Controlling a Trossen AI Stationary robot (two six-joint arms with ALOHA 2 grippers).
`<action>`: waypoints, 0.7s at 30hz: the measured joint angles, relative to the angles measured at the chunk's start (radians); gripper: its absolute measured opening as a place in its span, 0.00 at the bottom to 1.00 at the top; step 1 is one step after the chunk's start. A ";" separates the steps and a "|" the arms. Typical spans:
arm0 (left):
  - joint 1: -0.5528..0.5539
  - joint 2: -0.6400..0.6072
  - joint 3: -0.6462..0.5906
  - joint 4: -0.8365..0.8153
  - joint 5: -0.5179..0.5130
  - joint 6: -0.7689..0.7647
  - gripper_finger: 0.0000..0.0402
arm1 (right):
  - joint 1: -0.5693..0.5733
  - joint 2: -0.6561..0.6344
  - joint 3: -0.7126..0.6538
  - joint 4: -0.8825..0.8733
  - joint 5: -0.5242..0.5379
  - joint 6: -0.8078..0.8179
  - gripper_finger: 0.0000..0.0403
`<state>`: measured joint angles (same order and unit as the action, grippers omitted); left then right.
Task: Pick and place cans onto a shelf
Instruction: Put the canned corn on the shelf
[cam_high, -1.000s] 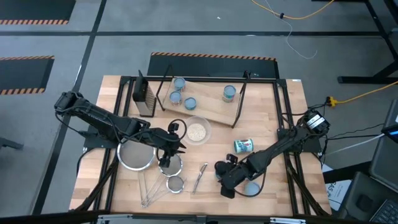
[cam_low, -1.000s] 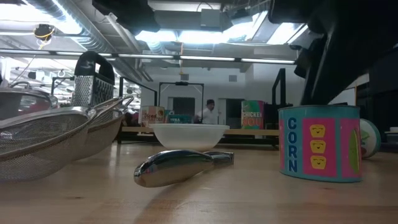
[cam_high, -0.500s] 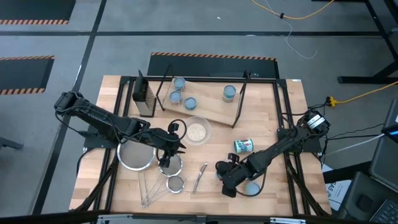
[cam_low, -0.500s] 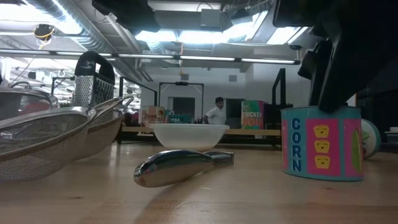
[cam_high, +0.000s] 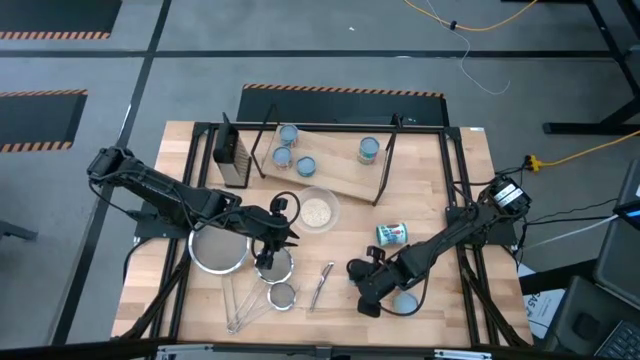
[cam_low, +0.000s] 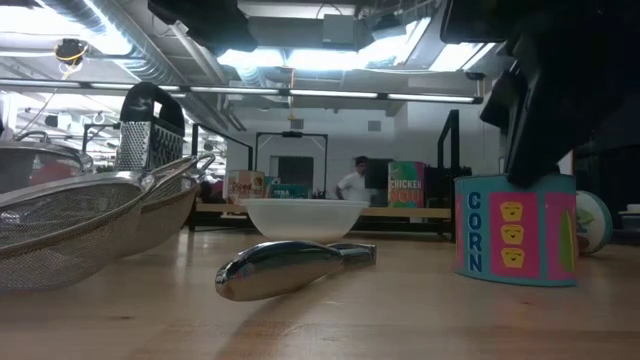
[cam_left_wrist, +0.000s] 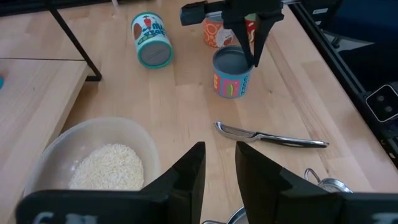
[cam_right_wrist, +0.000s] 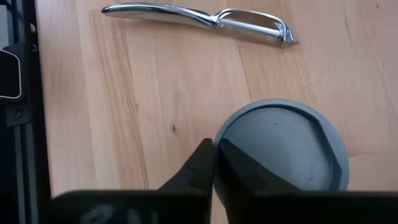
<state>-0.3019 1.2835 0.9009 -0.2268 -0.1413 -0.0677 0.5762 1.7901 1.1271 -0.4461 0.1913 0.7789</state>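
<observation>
Right gripper (cam_left_wrist: 249, 43) pinching the rim of an upright corn can (cam_low: 515, 228)

We see its fingers narrowed onto the can's wall at the near right of the table (cam_high: 440, 160), the can standing upright. Left gripper (cam_left_wrist: 219, 168) hovers over the strainers (cam_high: 222, 250), fingers a narrow gap apart, holding nothing. Four cans (cam_high: 369, 149) stand on the shelf (cam_high: 335, 165); another (cam_high: 391, 234) lies on its side beside the rice bowl (cam_high: 318, 210)

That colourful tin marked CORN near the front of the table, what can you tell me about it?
The CORN can is a short metal cylinder with a plain grey-blue round top and a bright wrapper: teal with the word down its side, pink panels with yellow cartoon faces. It stands upright on the wooden tabletop, near a steel spoon-like tool. The right gripper has its fingers pinched on the can's rim from above.
</observation>
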 joint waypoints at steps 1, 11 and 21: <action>0.000 0.000 0.000 0.000 0.000 0.000 0.20 | 0.000 0.000 0.000 0.000 0.000 -0.001 0.04; 0.000 0.000 0.000 0.000 -0.009 0.000 0.20 | 0.000 0.000 0.000 0.020 -0.002 -0.077 0.03; 0.000 0.000 0.000 0.000 -0.061 0.000 0.20 | -0.047 0.000 0.129 -0.049 -0.012 -0.297 0.03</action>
<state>-0.3016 1.2835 0.9009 -0.2267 -0.2020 -0.0673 0.5288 1.7901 1.2561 -0.4955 0.1792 0.4821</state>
